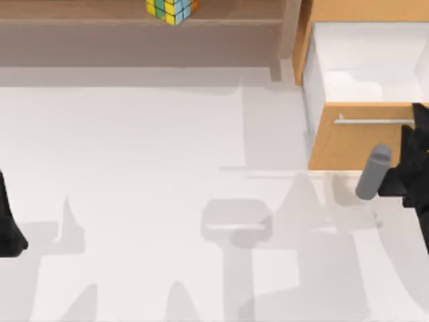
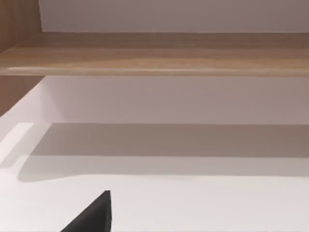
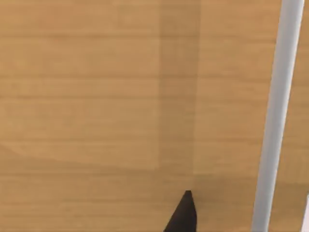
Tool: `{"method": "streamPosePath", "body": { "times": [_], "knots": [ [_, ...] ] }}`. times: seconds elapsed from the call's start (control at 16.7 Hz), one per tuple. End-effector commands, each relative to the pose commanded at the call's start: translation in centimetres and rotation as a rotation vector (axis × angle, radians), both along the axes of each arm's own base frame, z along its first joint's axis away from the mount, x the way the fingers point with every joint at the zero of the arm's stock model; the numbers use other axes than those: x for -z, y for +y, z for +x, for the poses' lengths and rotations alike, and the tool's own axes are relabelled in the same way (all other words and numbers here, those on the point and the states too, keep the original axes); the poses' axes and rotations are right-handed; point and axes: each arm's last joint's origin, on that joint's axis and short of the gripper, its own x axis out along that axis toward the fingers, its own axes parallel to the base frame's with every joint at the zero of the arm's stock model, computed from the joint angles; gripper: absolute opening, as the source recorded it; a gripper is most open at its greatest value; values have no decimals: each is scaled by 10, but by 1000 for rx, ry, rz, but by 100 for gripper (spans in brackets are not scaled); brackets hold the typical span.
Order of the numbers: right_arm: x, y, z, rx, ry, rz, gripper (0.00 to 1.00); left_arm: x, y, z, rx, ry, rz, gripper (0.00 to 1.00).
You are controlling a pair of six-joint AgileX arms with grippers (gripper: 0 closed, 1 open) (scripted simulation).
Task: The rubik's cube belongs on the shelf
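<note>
The cube (image 1: 171, 9) sits on the shelf (image 1: 80, 12) at the table's far edge, free of both grippers; I judge the placing done, and what remains is only to push the open drawer in. The left arm (image 1: 8, 225) is parked at the left edge; the right arm (image 1: 409, 168) is by the drawer (image 1: 348, 144); whether either gripper is open or closed, I cannot tell. The white table (image 1: 147, 168) between them gives wide room.

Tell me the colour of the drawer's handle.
Silver-grey, a thin bar across the orange-wood drawer front; the right wrist view shows it best.
</note>
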Motion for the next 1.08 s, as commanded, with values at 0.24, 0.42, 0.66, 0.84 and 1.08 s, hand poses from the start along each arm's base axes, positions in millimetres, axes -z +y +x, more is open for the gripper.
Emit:
{"method": "streamPosePath", "body": {
  "times": [0.24,0.42,0.66,0.84,1.08],
  "knots": [
    [0,0,0,0,0,0,2,0,0,0,0,0,0,100],
    [0,0,0,0,0,0,0,0,0,0,0,0,0,100],
    [0,0,0,0,0,0,0,0,0,0,0,0,0,100],
    [1,0,0,-1,6,1,0,0,0,0,0,0,0,100],
    [1,1,21,-1,1,3,0,0,0,0,0,0,0,100]
  ]
}}
